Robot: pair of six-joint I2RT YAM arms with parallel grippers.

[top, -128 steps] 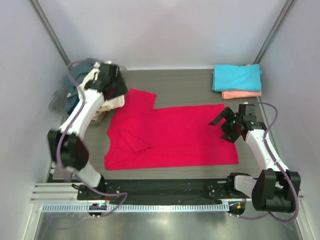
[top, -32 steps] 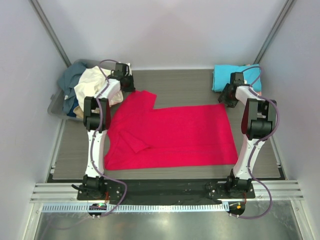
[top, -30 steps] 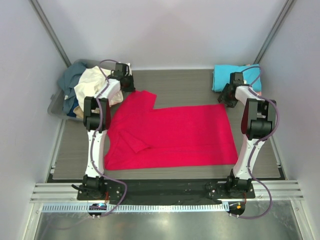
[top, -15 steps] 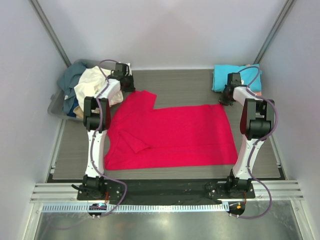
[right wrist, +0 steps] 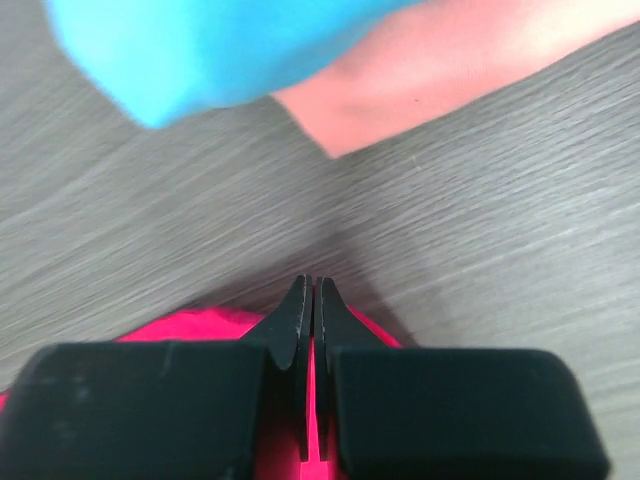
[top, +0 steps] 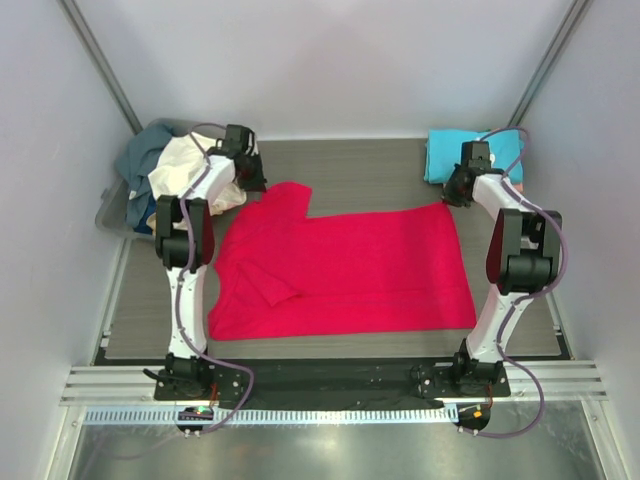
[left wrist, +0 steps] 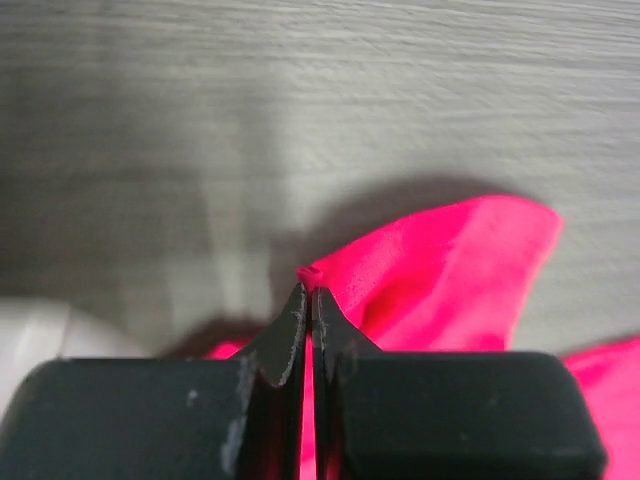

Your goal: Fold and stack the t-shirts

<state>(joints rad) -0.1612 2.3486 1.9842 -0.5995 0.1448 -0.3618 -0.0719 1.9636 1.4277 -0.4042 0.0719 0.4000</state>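
The crimson red t-shirt (top: 340, 270) lies spread over the middle of the table. My left gripper (top: 250, 182) is shut on its far left sleeve corner, and a fold of red cloth (left wrist: 430, 280) is pinched between the tips (left wrist: 308, 292). My right gripper (top: 455, 195) is shut on the shirt's far right corner, with red cloth (right wrist: 200, 325) showing around the closed tips (right wrist: 310, 285). A folded turquoise t-shirt (top: 470, 155) (right wrist: 200, 50) lies on a salmon pink one (right wrist: 450, 60) at the far right. The cream t-shirt (top: 185, 165) and the slate blue one (top: 145, 150) are heaped at the far left.
The grey plastic tub (top: 110, 212) holding the heap stands against the left wall. Both arms reach out over the table's two sides. The folded stack lies just beyond my right gripper. Grey walls close in on three sides.
My right gripper has closed on the red shirt's far right corner. Both arms have shifted a good way, and the shirt's far corners have drawn up slightly with them.
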